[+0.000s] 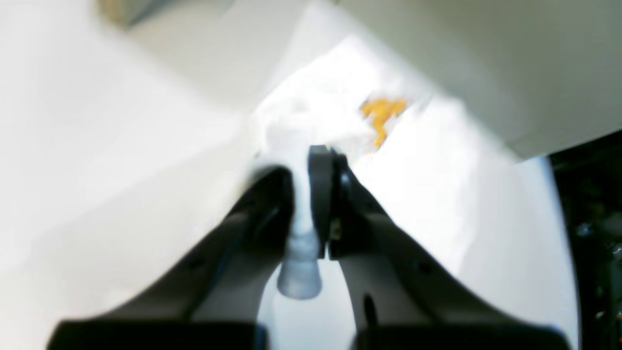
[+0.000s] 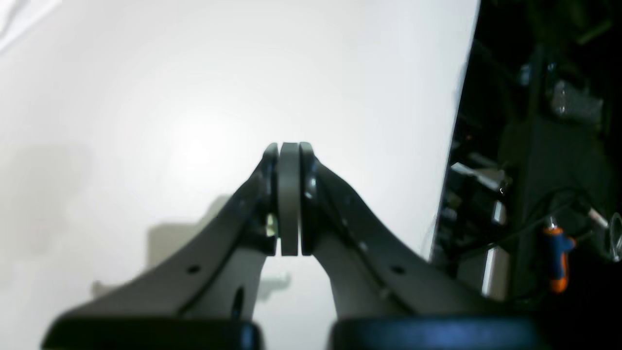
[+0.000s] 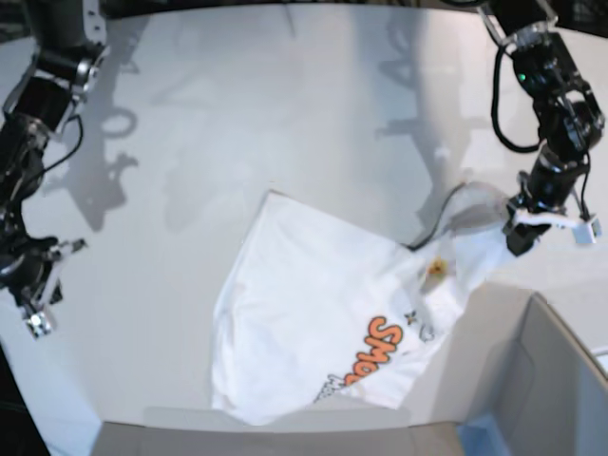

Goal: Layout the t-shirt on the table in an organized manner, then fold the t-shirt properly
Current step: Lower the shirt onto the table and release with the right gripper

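White t-shirt (image 3: 313, 342) lies crumpled on the counter (image 3: 285, 114), near the grey bin (image 3: 532, 380). Your left pincer (image 1: 311, 160) pinches one corner; your right pincer (image 2: 289, 160) is closed and empty. You're spreading it out. Next, pull gently sideways.

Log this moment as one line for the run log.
stage: laying out | t-shirt: rumpled, orange print up | left gripper: shut on shirt edge | right gripper: shut, empty, over table

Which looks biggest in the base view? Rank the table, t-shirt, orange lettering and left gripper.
1. table
2. t-shirt
3. orange lettering and left gripper: similar apparent size, so I won't rank them.
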